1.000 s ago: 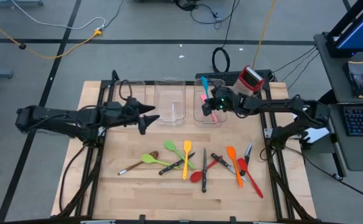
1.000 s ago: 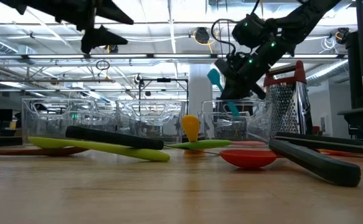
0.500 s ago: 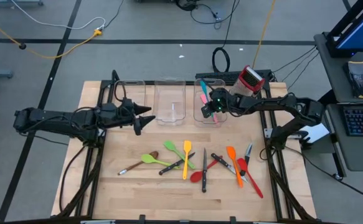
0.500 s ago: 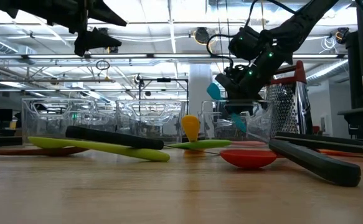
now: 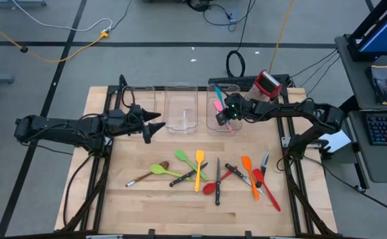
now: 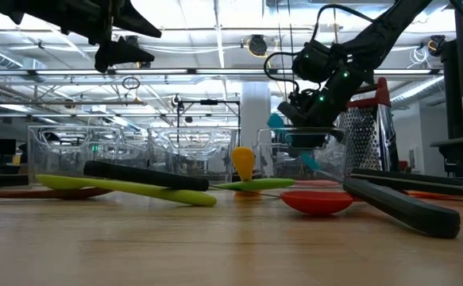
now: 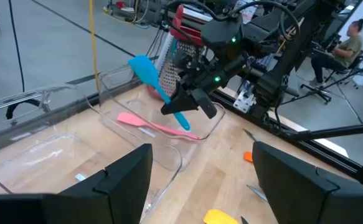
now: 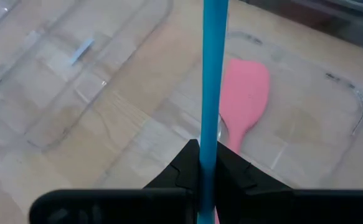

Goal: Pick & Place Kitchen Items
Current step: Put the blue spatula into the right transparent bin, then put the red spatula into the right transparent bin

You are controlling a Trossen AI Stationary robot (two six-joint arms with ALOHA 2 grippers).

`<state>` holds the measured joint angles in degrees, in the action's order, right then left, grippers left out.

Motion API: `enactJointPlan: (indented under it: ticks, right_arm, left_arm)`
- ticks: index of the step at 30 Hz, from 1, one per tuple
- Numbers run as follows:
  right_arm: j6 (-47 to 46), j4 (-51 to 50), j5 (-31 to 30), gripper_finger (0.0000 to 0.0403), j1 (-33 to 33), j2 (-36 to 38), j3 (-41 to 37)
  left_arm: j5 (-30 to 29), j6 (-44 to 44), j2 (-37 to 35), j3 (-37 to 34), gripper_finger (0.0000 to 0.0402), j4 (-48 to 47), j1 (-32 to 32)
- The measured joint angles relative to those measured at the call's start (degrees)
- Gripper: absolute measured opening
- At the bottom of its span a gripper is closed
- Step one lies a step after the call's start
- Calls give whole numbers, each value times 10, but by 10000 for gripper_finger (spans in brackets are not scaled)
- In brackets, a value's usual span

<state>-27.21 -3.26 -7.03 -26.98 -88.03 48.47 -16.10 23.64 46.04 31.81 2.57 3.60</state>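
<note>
The right gripper [image 5: 229, 114] pinches the blue spatula [image 7: 155, 81] over the far right bin [image 7: 116, 79], above a pink spatula [image 8: 242, 98]. The left gripper [image 5: 154, 123] hovers wide near the left bin. Other utensils [image 5: 210, 174] lie on the counter [image 5: 113, 192].

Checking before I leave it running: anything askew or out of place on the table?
Nothing stands out. The right gripper is shut on the blue spatula over the right bin, where a pink spatula lies. Other utensils lie scattered but intact; the grater stands upright.
</note>
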Motion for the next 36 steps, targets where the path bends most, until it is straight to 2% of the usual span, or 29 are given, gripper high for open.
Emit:
enactJointPlan:
  ticks: [12, 24, 36]
  right_arm:
    - [-1, -18, 16, 15, -4, -23, 0]
    - [-5, 21, 41, 17, -7, -49, 1]
    - [-5, 26, 41, 87, -8, -50, 0]
  left_arm:
    - [8, 5, 0, 0, 278, -14, 2]
    - [8, 9, 0, 0, 278, -22, 2]
    - [8, 9, 0, 0, 278, -25, 2]
